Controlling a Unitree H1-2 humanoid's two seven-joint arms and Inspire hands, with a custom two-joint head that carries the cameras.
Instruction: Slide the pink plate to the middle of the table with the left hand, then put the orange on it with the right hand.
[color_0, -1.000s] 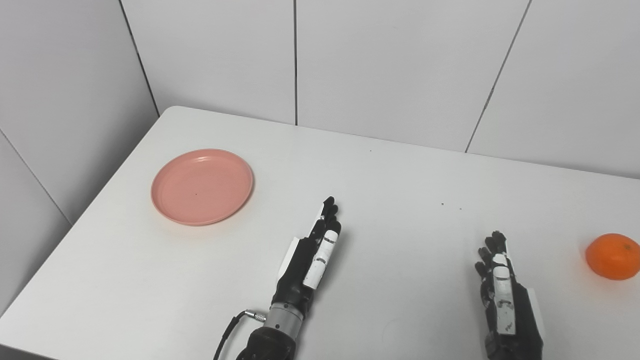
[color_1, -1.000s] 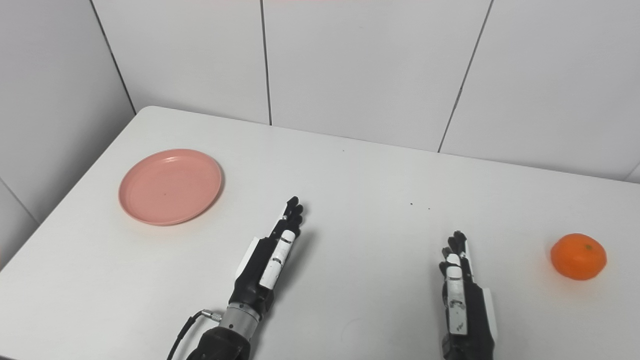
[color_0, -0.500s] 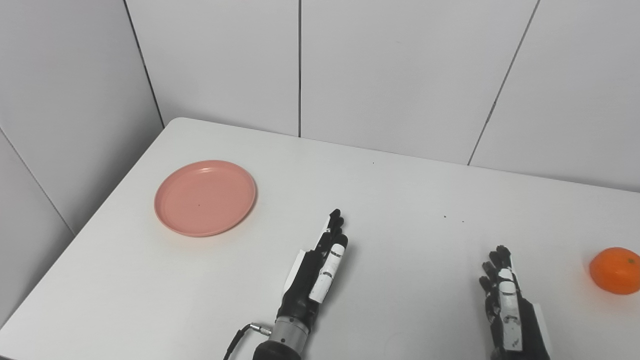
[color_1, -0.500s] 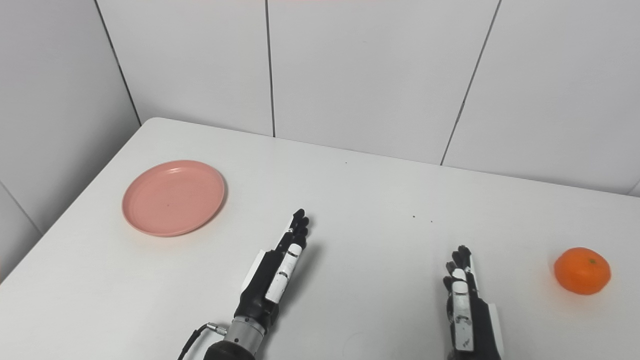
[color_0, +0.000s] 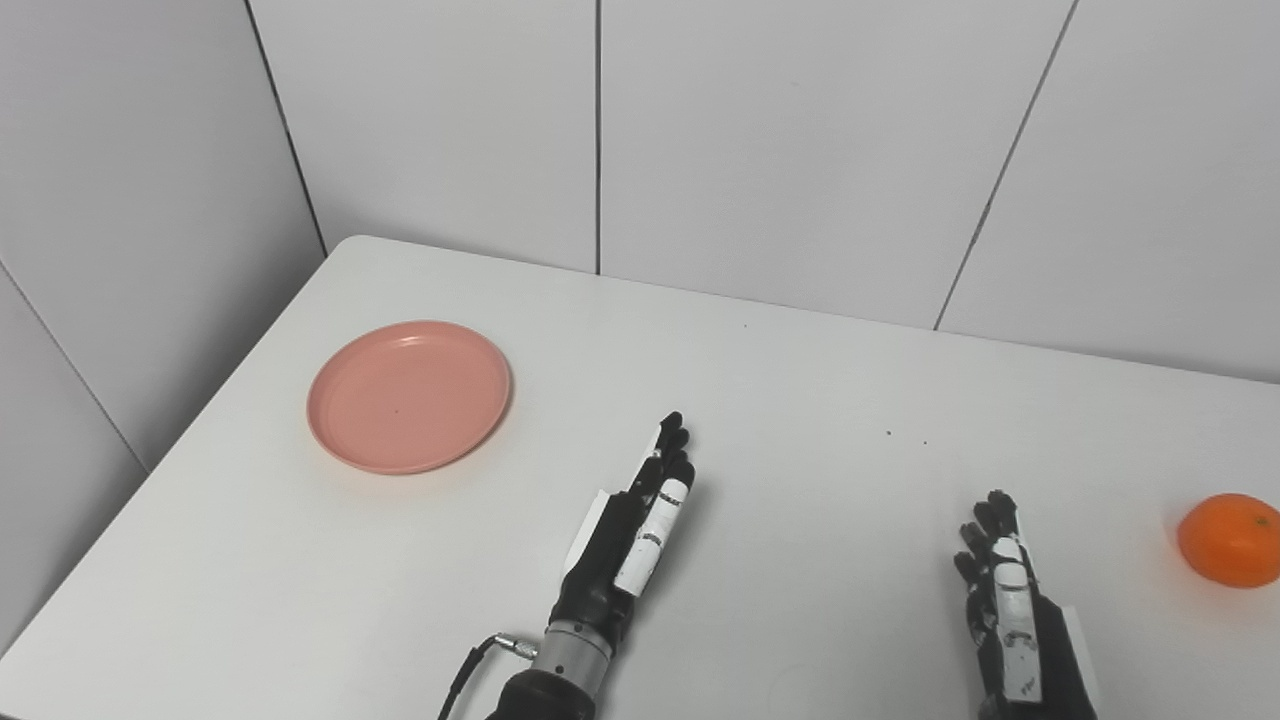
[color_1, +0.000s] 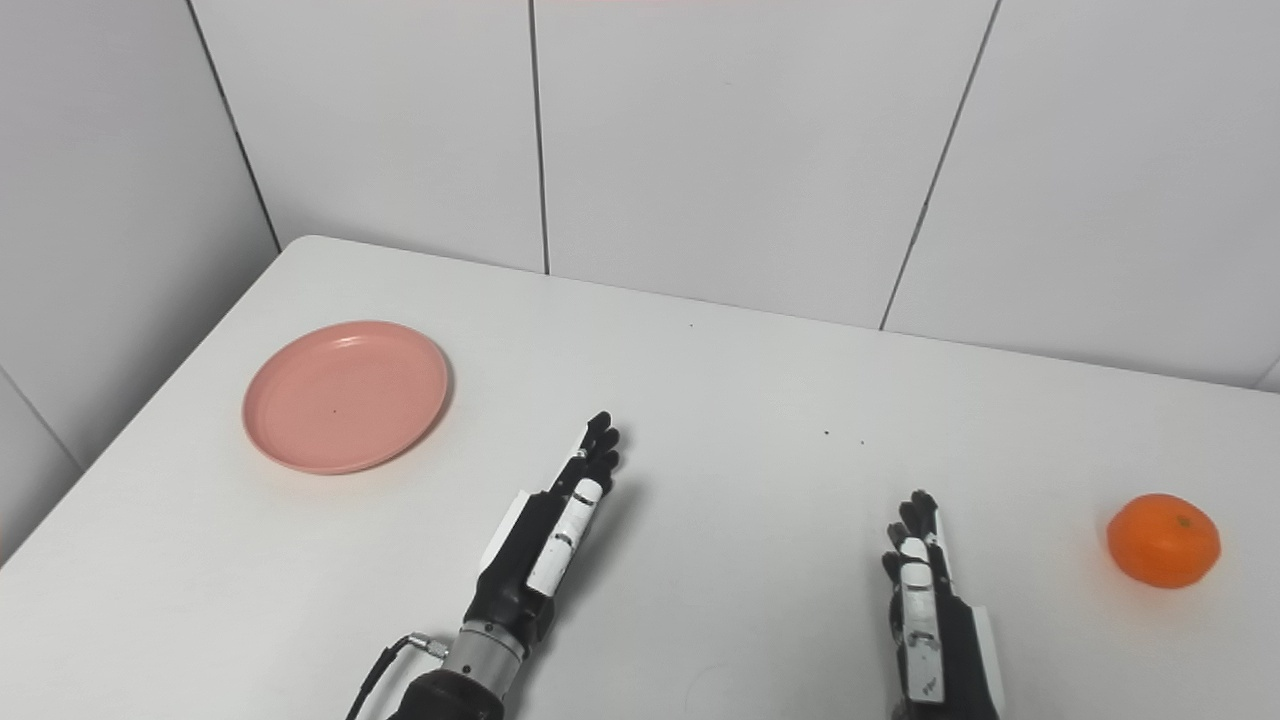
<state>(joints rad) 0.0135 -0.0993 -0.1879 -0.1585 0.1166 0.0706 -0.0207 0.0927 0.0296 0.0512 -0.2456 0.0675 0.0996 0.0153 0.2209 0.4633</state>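
The pink plate (color_0: 409, 396) lies flat near the table's (color_0: 760, 380) left edge, toward the far left corner, empty and untouched. The orange (color_0: 1228, 540) sits close to the right edge, well apart from the plate. The left hand (color_0: 628, 535) hovers near the front edge around mid-table, fingers straight and together, holding nothing; the right hand (color_0: 1008, 610) waits near the front edge, likewise extended and empty. The step in hand appears to be the reach toward the plate. Done well, the fingers (color_0: 668, 452) would land on the plate's far-left rim and draw it sideways, pressing lightly so it slides flat without tipping.
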